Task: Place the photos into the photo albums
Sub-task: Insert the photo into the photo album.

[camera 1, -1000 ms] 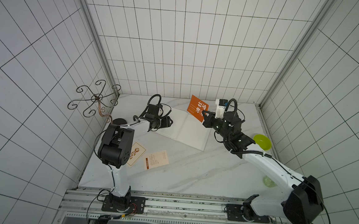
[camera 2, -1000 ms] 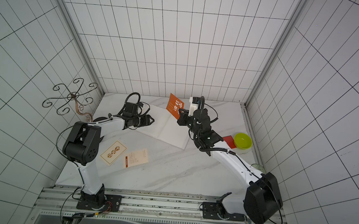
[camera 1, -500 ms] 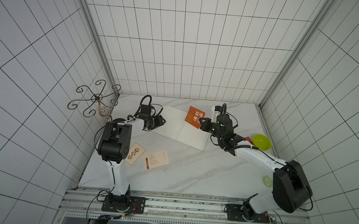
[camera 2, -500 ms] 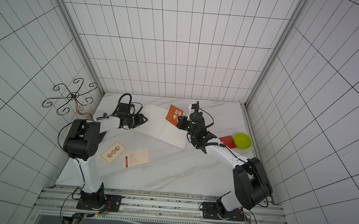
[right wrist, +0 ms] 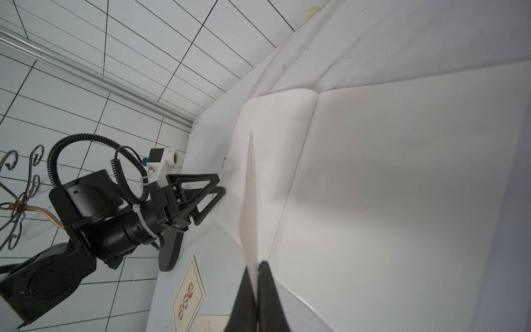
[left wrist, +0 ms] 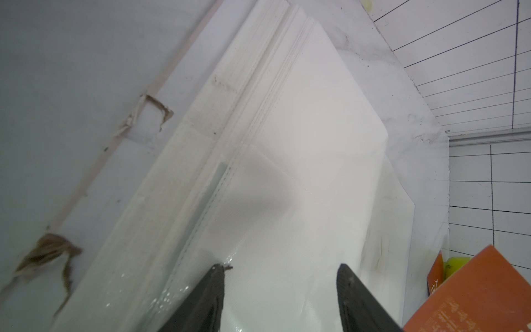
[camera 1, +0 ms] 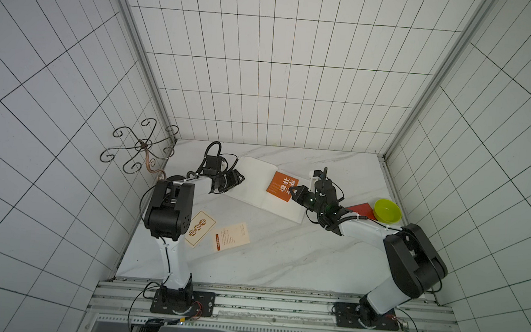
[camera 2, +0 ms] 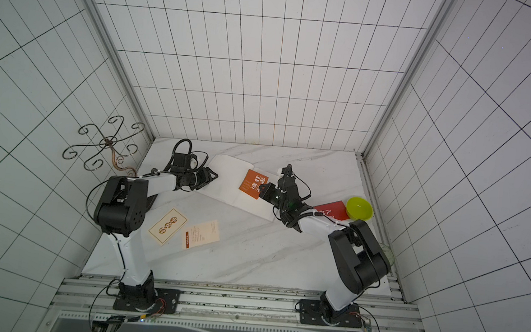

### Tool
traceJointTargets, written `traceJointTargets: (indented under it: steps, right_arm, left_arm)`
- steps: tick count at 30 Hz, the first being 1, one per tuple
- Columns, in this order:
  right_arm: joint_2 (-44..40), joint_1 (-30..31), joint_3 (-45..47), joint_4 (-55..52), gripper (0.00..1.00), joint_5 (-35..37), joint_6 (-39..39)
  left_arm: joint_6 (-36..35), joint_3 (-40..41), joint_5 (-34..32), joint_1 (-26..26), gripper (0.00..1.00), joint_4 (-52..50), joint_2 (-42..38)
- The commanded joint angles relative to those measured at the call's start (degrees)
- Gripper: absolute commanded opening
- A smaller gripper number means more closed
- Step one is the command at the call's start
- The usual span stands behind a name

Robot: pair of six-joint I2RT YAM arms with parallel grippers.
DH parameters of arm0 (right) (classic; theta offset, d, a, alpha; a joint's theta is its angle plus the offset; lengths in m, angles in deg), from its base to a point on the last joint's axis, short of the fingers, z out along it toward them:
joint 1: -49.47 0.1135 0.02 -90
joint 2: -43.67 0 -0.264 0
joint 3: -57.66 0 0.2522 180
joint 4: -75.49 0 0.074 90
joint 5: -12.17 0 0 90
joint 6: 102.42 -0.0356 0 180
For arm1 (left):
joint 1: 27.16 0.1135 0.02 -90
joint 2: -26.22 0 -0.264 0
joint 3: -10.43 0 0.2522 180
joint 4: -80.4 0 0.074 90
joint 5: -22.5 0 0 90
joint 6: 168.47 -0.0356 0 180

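The right gripper [camera 1: 293,193] is pinched tight on one edge of the orange photo [camera 1: 281,186]. The photo reaches out ahead of its tips over the right-hand page of the open photo album [camera 1: 254,179]. A second ago this gripper carried the photo higher and farther back, tilted up above the album's far corner. It has since come down, and the photo now sits low over the page, close to the fold. In the right wrist view the photo [right wrist: 249,201] shows edge-on between the closed fingers [right wrist: 243,300]; whether it touches the page I cannot tell. Across the album from the right gripper, the left gripper [camera 1: 239,179] stands with its jaws wide apart at the left page's outer edge, holding nothing, much where it was before. Behind the right gripper, beside its wrist, lie a red photo [camera 1: 360,209] and a green bowl [camera 1: 387,210]. Nearer the arms' bases than the left gripper, on the marble table [camera 1: 283,255], lie a patterned cream photo [camera 1: 200,228] and a lettered cream photo [camera 1: 231,236].
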State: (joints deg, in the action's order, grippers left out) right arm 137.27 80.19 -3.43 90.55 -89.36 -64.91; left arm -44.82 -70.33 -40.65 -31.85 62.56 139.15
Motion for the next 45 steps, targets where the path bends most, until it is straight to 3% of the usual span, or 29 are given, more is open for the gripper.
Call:
traceJointTargets:
  steps: [1, 30, 45]
  right_arm:
    - [1.3, -0.6, 4.1, 5.4, 0.0, -1.1, -4.2]
    - [15.3, -2.5, 8.7, 20.4, 0.0, -9.9, -15.3]
    - [14.9, -3.5, 11.0, 21.7, 0.0, -8.9, -16.0]
  left_arm:
    - [3.8, 3.5, 0.2, 0.1, 0.63, -2.9, 3.8]
    - [12.3, 11.3, 0.7, 4.3, 0.62, 4.0, 2.2]
    - [14.8, 14.0, 1.9, 5.1, 0.62, 6.4, 2.4]
